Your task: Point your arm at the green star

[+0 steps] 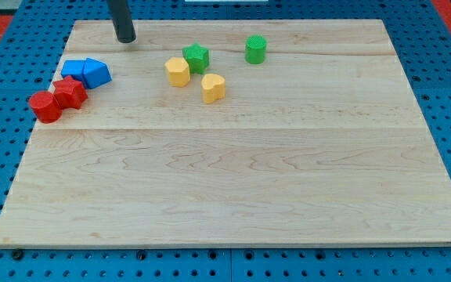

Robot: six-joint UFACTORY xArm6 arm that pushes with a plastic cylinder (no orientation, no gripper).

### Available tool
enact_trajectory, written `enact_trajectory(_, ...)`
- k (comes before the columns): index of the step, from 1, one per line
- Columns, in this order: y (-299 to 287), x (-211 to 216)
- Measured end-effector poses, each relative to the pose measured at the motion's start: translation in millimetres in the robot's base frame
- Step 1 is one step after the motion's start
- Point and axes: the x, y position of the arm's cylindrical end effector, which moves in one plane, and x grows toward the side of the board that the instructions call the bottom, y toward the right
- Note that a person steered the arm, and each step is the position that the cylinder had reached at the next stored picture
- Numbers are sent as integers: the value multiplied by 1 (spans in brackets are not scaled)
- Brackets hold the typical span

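The green star (196, 57) lies near the view's top, left of centre, touching the yellow hexagon (178, 71) at its lower left. My tip (125, 38) rests on the board near the top edge, well to the left of the green star and above the blue blocks. The rod rises out of the view's top.
A yellow heart (214, 87) lies just below right of the star. A green cylinder (256, 48) stands to the star's right. Two blue blocks (86, 72) and two red blocks (58, 99) cluster at the left edge of the wooden board (233, 180).
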Motion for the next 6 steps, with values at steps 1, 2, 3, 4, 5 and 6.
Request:
enact_trajectory(1, 1, -2)
enact_trajectory(2, 1, -2)
enact_trajectory(3, 3, -2)
enact_trajectory(4, 33, -2)
enact_trajectory(5, 42, -2)
enact_trajectory(6, 74, -2)
